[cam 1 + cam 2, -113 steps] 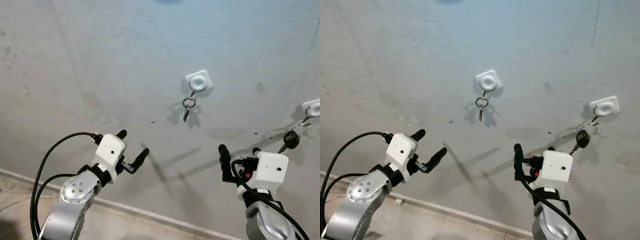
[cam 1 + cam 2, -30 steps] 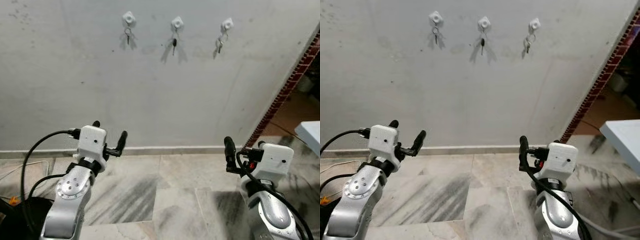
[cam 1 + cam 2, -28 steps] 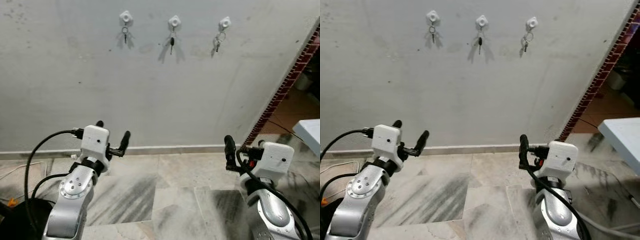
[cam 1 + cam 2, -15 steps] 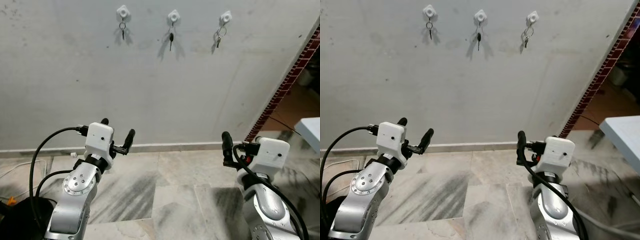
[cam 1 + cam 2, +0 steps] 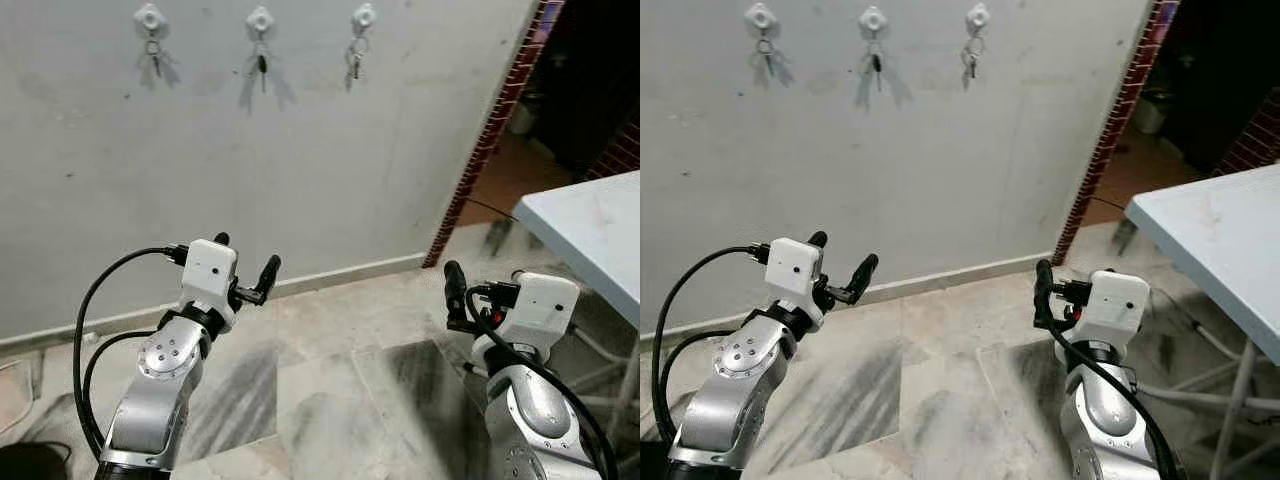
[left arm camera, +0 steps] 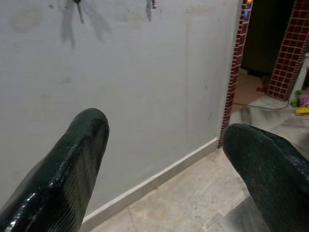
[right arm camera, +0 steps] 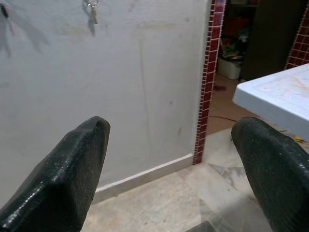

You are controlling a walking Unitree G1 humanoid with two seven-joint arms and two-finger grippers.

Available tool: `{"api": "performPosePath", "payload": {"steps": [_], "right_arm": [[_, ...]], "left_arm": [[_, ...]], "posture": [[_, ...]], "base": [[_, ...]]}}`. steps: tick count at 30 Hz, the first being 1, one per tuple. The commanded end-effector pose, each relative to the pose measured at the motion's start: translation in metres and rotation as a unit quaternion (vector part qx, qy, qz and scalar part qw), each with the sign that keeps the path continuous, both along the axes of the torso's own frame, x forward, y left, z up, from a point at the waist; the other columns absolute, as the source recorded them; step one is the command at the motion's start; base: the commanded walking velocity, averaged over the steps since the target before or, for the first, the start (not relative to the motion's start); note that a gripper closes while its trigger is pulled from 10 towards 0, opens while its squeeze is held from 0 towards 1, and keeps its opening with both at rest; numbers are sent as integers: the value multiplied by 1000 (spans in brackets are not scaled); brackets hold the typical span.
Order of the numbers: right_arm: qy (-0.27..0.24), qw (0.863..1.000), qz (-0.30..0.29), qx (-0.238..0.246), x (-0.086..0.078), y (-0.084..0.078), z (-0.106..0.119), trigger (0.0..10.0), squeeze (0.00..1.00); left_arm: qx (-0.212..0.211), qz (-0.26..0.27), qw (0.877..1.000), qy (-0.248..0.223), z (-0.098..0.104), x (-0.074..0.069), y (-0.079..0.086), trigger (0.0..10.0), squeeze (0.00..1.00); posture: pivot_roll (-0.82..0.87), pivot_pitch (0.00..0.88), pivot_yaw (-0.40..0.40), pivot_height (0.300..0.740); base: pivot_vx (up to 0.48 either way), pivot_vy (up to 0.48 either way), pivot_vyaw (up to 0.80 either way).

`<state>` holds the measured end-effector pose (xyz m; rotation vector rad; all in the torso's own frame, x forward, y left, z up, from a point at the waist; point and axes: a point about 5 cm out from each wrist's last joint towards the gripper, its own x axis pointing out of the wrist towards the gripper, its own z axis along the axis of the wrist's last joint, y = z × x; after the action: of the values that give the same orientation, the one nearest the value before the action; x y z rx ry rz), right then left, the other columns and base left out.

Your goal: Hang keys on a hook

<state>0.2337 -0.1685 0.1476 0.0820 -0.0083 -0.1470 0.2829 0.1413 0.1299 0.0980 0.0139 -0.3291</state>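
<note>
Keys on all three white plastic wall hooks: a ring with a small key on the left hook (image 5: 150, 18), a black-headed key (image 5: 262, 63) on the middle hook (image 5: 260, 20), a silver key bunch (image 5: 354, 60) on the right hook (image 5: 364, 16) — all high on the grey plaster wall (image 5: 330, 150), well above and beyond my fingertips. Left gripper (image 5: 246, 276) is raised in front of me, fingers spread wide, nothing between them. Right gripper (image 7: 164, 169) is the same — wide open, empty, pointed at the wall's lower part. Red-brown tiled pillar edge (image 5: 490, 130) sits just beyond the right fingers, with a pale blue tabletop (image 5: 590, 225) outboard of them. Grey marble floor tiles (image 5: 330, 380) lie below both grippers.
</note>
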Motion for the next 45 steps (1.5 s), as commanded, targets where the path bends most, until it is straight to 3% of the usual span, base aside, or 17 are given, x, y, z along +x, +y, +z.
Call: {"api": "performPosePath", "payload": {"steps": [1, 22, 45], "right_arm": [[0, 1000, -8, -7, 2, -3, 1, 10000, 0], [-5, 1000, -1, -15, 4, -3, 4, 10000, 0], [-6, 1000, 3, -13, 6, -1, 4, 10000, 0]], "left_arm": [[-9, -12, 1000, -4, 2, 2, -4, 10000, 0], [-33, -53, 998, -2, 0, 1, -17, 10000, 0], [-35, -62, 997, -1, -1, 0, -18, 10000, 0]], "posture": [[20, 0, -32, 740], [7, 0, -47, 740], [11, 0, -41, 740]], "base": [[0, 0, -781], [0, 0, -687], [296, -315, -104]]}}
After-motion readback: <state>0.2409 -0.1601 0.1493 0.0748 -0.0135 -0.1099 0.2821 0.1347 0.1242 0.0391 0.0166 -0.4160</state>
